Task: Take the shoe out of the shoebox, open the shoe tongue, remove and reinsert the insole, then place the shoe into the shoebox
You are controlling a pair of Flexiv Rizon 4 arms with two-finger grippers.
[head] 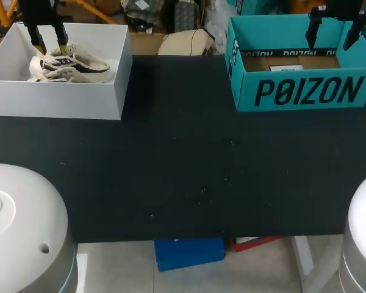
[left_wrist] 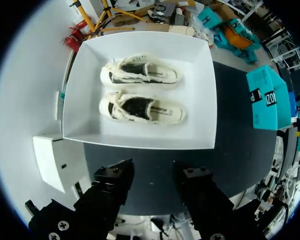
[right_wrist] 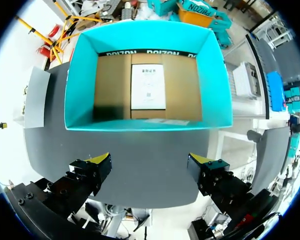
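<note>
**Near part.** The dark desk (head: 183, 177) is bare matte cloth from its near edge to both boxes.

**Far left.** A white shoebox (head: 61, 101) stands lidless at the far left corner. Inside it a pair of shoes (head: 70, 66) lies on the floor of the box, cream with dark uppers. In the left wrist view they lie side by side and parallel, soles down and openings up. One shoe (left_wrist: 142, 107) is closer to the tool and the other shoe (left_wrist: 140, 74) is just beyond it.

The left tool (head: 49, 46) hangs over this box with its two fingers apart and nothing between them. In the head view its yellow tips overlap the shoes, so contact cannot be settled there. The left wrist view shows the left tool (left_wrist: 152, 175) apparently well above the box rim (left_wrist: 140, 142).

**Far right.** A teal shoebox (head: 299, 91) stands open, well apart from the white one. Its brown cardboard floor carries only a white sheet (right_wrist: 148, 86), lying flat near the middle.

The right tool (head: 332, 36) hangs above this box. The right wrist view shows its fingers spread wide and empty (right_wrist: 150, 167), with the teal wall (right_wrist: 150, 42) ahead of them.
</note>
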